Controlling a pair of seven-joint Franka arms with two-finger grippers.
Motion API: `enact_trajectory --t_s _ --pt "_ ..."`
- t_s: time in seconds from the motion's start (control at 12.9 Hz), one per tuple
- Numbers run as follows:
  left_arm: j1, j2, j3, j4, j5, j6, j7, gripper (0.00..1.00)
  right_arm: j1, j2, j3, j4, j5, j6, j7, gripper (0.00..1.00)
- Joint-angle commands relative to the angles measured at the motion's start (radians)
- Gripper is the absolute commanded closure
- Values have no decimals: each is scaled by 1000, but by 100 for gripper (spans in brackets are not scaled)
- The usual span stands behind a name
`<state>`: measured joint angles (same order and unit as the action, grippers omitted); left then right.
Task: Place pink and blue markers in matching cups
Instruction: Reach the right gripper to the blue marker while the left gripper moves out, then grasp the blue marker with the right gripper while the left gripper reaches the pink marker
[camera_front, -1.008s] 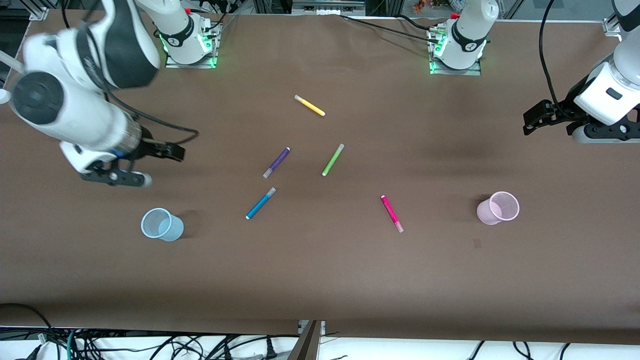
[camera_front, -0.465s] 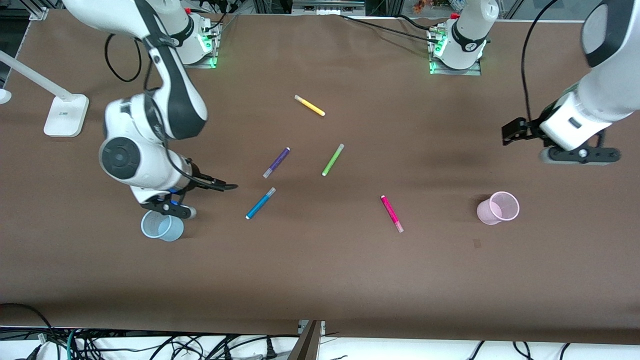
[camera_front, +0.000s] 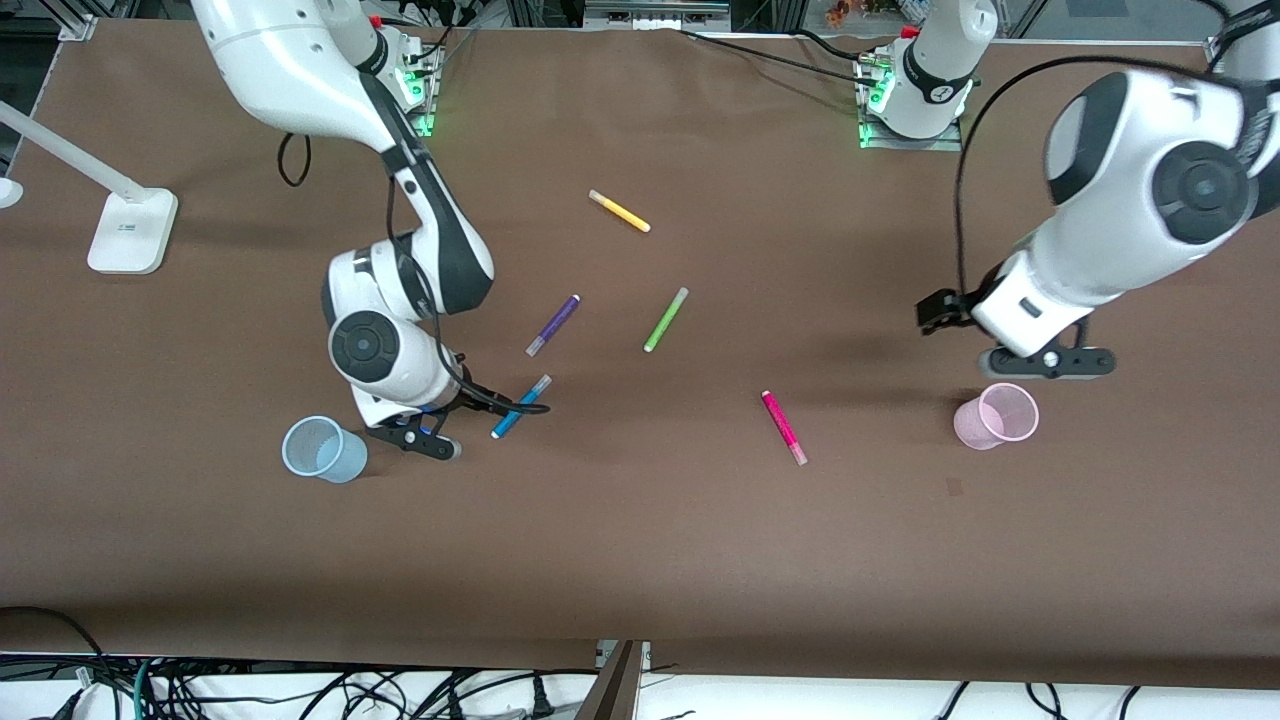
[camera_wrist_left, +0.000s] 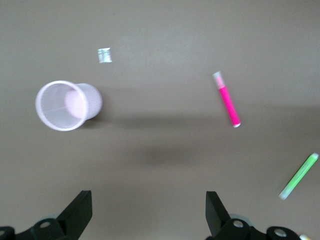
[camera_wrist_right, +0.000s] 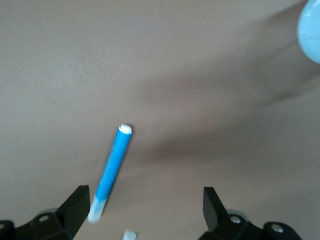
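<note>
Brown desk (camera_front: 640, 540) carries every pen flat, so nothing is done yet: both cups stand empty. The right gripper (camera_wrist_right: 142, 210) hangs with fingers (camera_wrist_right: 75, 205) spread and grasping nothing, the blue marker (camera_front: 520, 406) lying just off one fingertip, the light blue cup (camera_front: 322, 449) near it toward the right arm's end. The left gripper (camera_wrist_left: 150, 212), fingers (camera_wrist_left: 80, 210) likewise released, hovers beside the light pink cup (camera_front: 996, 415), the pink marker (camera_front: 784, 427) well apart. Both picks and drops remain. Purple marker (camera_front: 553, 324) lies near the blue one; bare surface surrounds each cup, edges far off.
</note>
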<state>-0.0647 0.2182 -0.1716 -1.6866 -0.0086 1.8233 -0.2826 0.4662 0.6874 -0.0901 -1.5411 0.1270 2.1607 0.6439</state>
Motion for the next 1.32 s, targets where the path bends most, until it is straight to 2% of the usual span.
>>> enact_trajectory --t_s 0.0,0.39,0.62,0.7,0.78,0.93,1.24 --pt "-10 56 -58 8 -22 83 -155 0 29 52 -5 24 17 68 65 2" --pt "-133 177 -75 7 -10 295 -416 0 69 118 0 24 25 186 174 3" --pt "-214 262 -72 -2 15 384 -594 0 98 153 0 25 23 229 215 11" --pt "-233 294 -71 -4 28 410 -631 0 100 155 0 24 23 229 214 20" --pt "-253 325 -69 -4 54 433 -671 0 98 155 0 24 23 229 205 50" --pt "-251 360 -69 -8 186 436 -704 0 98 153 0 24 22 229 189 99" --pt "-210 408 -45 8 271 502 -698 0 77 139 -2 27 23 216 177 100"
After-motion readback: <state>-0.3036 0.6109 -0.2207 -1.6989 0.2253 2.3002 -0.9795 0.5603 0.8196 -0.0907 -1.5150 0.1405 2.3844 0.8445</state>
